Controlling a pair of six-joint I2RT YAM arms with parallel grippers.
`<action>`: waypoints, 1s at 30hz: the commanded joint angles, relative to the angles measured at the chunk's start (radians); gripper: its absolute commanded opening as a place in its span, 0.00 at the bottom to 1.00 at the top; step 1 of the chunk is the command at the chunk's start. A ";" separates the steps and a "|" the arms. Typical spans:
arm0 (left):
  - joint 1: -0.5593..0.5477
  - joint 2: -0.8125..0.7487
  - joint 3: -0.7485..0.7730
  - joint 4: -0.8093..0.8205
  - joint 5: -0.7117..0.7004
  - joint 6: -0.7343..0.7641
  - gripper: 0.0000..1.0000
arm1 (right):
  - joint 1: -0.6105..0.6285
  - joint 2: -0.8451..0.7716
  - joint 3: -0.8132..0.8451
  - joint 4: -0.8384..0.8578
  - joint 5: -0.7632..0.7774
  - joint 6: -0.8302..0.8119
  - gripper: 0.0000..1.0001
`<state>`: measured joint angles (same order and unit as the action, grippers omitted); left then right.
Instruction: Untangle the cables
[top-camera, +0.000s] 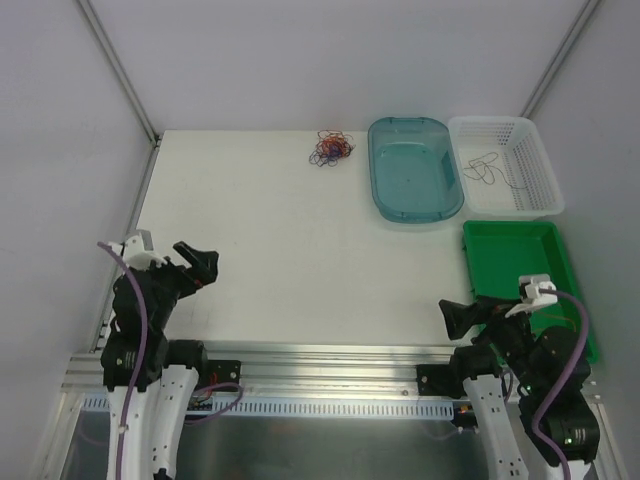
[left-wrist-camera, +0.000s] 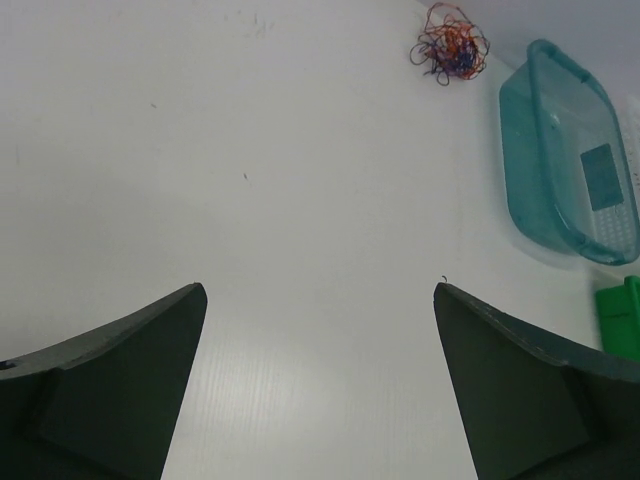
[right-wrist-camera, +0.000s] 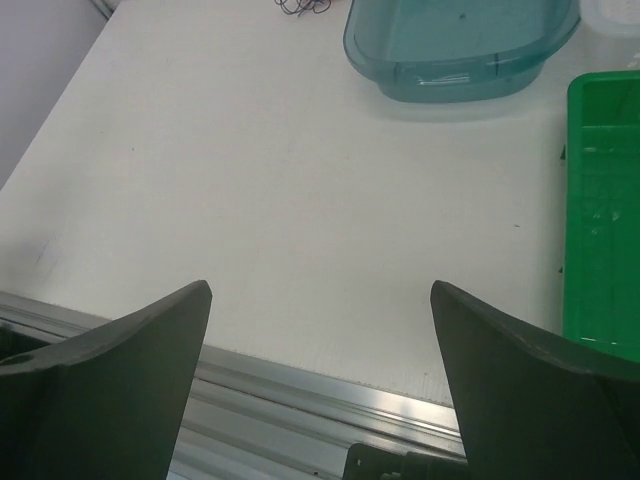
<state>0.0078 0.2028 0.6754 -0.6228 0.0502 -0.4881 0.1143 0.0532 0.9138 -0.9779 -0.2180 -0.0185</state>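
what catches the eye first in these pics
A small bright tangle of cables sits alone at the far edge of the table, just left of a teal tub. Right of the tub, a white basket holds a thin dark strand, with a green tray nearer. The left gripper and right gripper hang open, far from the tangle.

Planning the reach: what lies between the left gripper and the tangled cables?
Nothing: only bare table between left gripper and cables, per left wrist view.
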 joint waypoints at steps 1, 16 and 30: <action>0.001 0.162 -0.002 0.159 0.071 -0.092 0.99 | -0.005 0.082 -0.021 0.107 -0.053 0.045 0.97; -0.230 1.272 0.541 0.432 0.099 -0.087 0.99 | 0.001 0.278 -0.033 0.130 -0.142 -0.024 0.97; -0.307 2.081 1.199 0.730 -0.010 -0.259 0.90 | 0.007 0.241 -0.127 0.192 -0.262 -0.015 0.97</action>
<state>-0.2893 2.2116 1.7638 0.0051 0.0765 -0.6815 0.1165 0.3061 0.7982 -0.8566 -0.4213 -0.0383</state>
